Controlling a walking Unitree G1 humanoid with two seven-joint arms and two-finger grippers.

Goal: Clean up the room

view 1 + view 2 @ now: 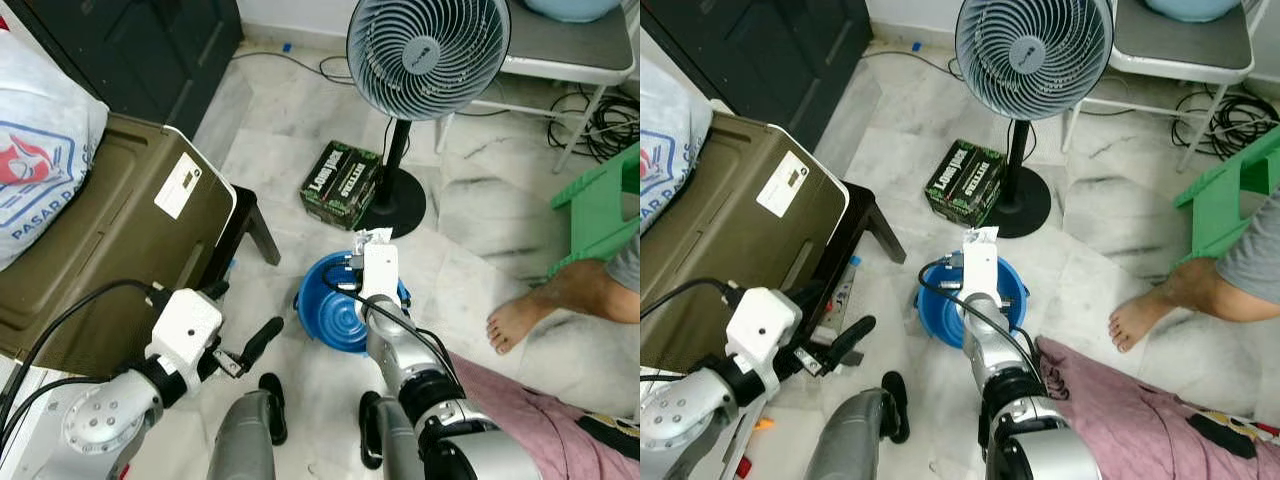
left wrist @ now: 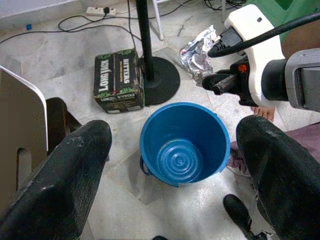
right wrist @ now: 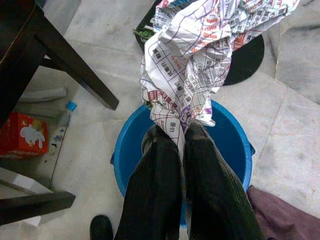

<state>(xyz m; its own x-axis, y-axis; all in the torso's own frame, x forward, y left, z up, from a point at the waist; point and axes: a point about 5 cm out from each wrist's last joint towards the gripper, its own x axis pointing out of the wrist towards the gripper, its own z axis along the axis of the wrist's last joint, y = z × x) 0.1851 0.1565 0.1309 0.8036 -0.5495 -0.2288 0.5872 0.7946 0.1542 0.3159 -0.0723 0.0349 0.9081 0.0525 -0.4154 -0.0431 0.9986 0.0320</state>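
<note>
1. Our right gripper (image 3: 181,145), fingers clamped on crumpled printed paper (image 3: 200,55), hangs over the blue bucket (image 2: 184,142); we see nothing inside it.
2. Our left gripper (image 2: 175,165) gapes wide, holding nothing.

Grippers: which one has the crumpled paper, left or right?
The right gripper, over the blue plastic bucket, pinches the crumpled printed paper between shut black fingers. The left gripper is open and holds nothing.
</note>
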